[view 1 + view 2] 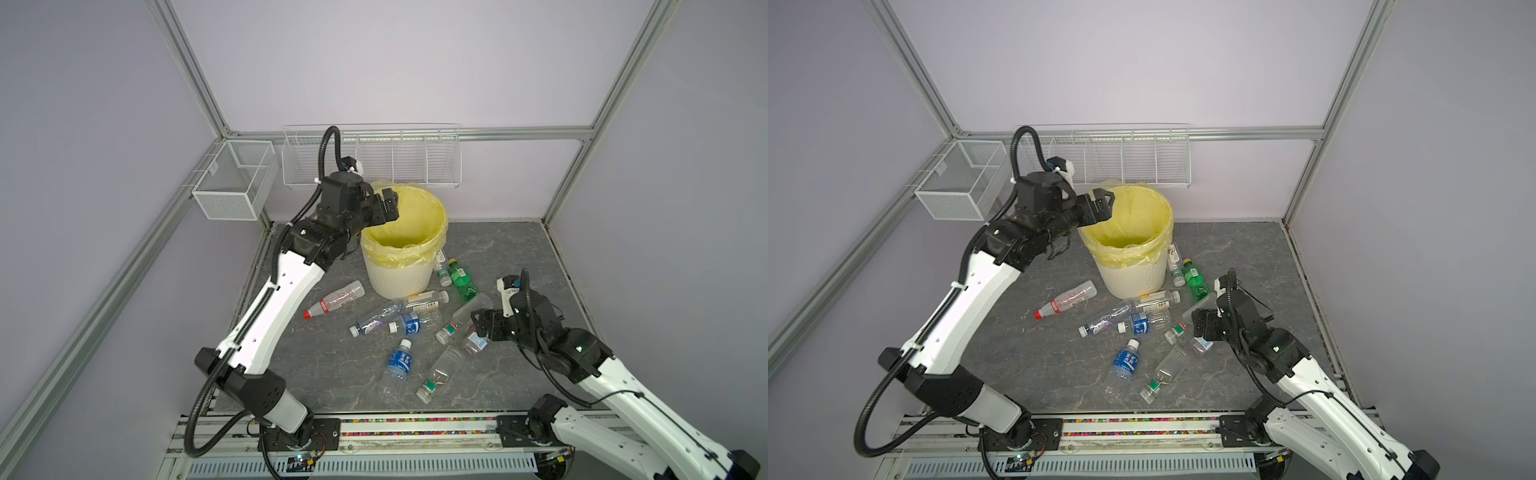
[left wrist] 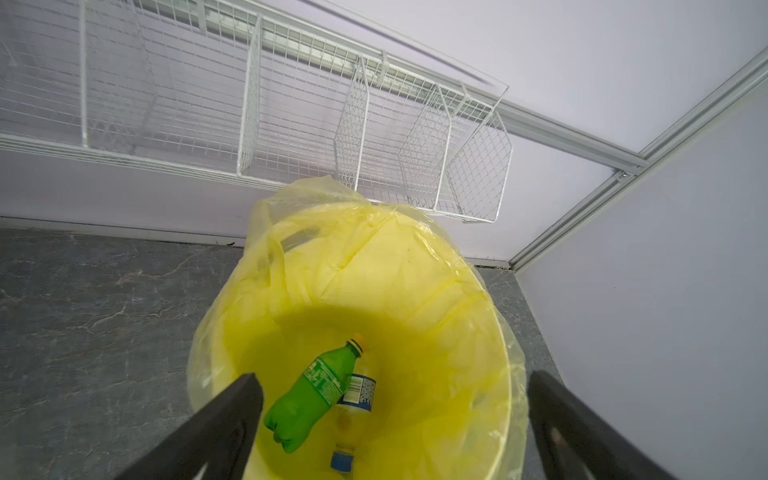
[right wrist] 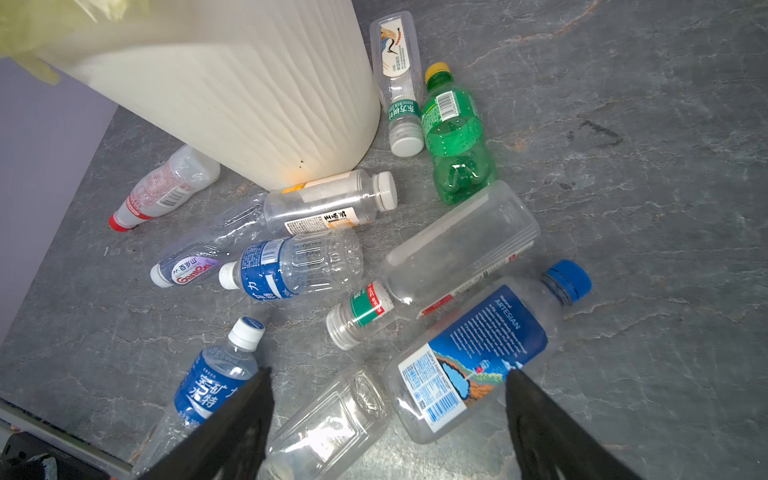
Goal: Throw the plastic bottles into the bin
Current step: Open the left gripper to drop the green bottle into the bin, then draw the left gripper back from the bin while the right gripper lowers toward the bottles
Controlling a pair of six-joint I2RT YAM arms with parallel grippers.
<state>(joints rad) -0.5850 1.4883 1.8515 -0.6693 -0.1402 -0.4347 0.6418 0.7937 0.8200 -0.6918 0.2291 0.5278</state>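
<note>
In both top views the bin (image 1: pixel 401 278), cream and ribbed with a yellow bag (image 1: pixel 409 216) in it, stands toward the far middle of the grey counter (image 1: pixel 519 249). The left tool (image 1: pixel 390 205) hangs above the bin's left rim, jaws spread wide, nothing in them. The plastic bottles (image 1: pixel 1133 324) lie scattered on the counter near and right of the bin: a red-capped bottle (image 1: pixel 334 302) farthest left, a green bottle (image 1: pixel 462 279) just right of the bin. The right tool (image 1: pixel 482 325) sits low over the right-hand bottles. White wire baskets (image 1: pixel 1121 162) hang beyond the bin.

From the left wrist, the two black fingers (image 2: pixel 224 424) stand wide apart with the bin's open mouth between them. At the bottom of the bag lie a second green bottle (image 2: pixel 311 395) and, partly under it, a clear blue-labelled bottle (image 2: pixel 359 392).

From the right wrist, that tool's fingers are also wide, holding nothing. Between them lie a clear square-sided bottle (image 3: pixel 332 419) and a blue-capped Artesian bottle (image 3: pixel 478 353). One fingertip meets the Artesian bottle's edge, though I cannot tell if it touches. Beyond, the other bottles lie around the bin's foot.
</note>
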